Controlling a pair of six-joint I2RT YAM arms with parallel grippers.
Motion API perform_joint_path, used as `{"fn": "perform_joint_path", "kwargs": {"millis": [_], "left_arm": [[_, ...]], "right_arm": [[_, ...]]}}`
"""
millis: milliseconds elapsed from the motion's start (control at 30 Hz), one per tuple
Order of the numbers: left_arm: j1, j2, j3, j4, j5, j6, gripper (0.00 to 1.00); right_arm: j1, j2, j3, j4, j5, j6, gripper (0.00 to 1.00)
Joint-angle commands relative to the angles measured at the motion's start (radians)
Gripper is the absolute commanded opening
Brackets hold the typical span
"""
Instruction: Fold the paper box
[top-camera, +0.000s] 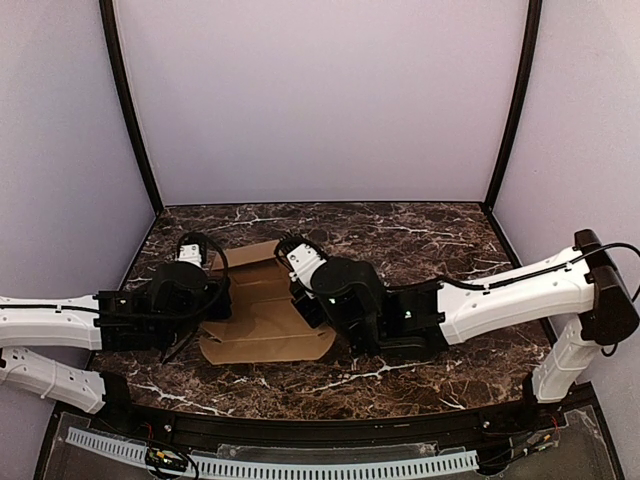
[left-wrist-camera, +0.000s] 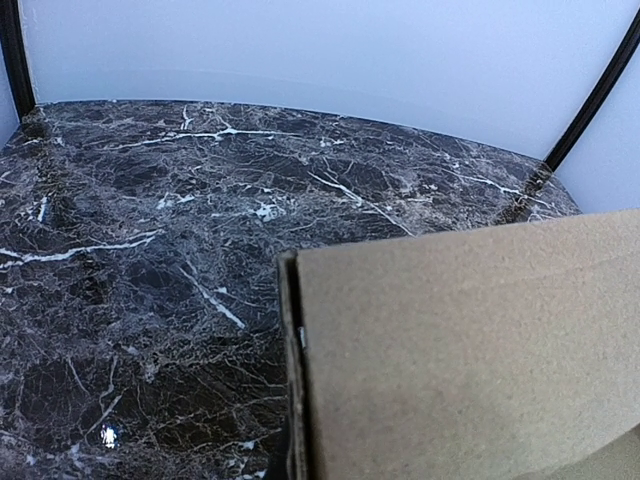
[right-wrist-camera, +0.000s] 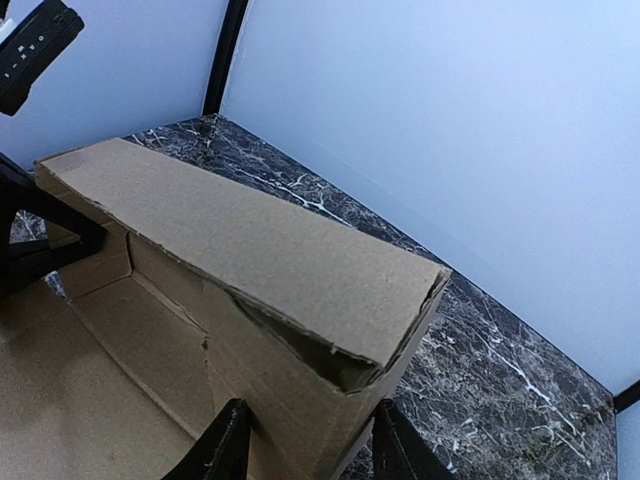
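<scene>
The paper box (top-camera: 262, 325) is brown cardboard lying partly flat on the marble table, with one long wall folded up into a narrow section (right-wrist-camera: 240, 250). My right gripper (top-camera: 300, 285) straddles the near end of that raised section. In the right wrist view its fingers (right-wrist-camera: 225, 445) are on both sides of it, and the gripper (right-wrist-camera: 305, 430) is still closing on it. My left gripper (top-camera: 215, 295) is at the box's left end. In the left wrist view a cardboard panel (left-wrist-camera: 470, 350) fills the lower right and hides its fingers. Its black body (right-wrist-camera: 45, 230) sits against the far end of the wall.
The dark marble table (top-camera: 420, 240) is enclosed by pale walls with black corner posts (top-camera: 130, 110). Both arms lie low across the table's near half. A perforated rail (top-camera: 280, 465) runs along the front edge.
</scene>
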Motion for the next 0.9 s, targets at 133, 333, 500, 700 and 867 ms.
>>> {"fn": "perform_joint_path", "kwargs": {"millis": [133,333,500,700,867], "left_arm": [[-0.049,-0.005,0.027,-0.011,-0.012,-0.026,0.01],[-0.073,-0.013,0.031,-0.014,-0.038,-0.037,0.01],[-0.092,-0.006,0.037,-0.017,-0.057,-0.047,0.01],[-0.106,0.004,0.045,-0.016,-0.066,-0.056,0.01],[-0.112,0.006,0.050,-0.017,-0.071,-0.053,0.01]], "right_arm": [[-0.010,0.031,-0.006,0.187,0.089,-0.089,0.38],[-0.025,0.053,-0.004,0.262,0.127,-0.151,0.33],[-0.035,0.059,-0.008,0.303,0.142,-0.183,0.26],[-0.042,0.069,-0.014,0.363,0.160,-0.238,0.17],[-0.043,0.065,-0.019,0.384,0.162,-0.260,0.09]]}}
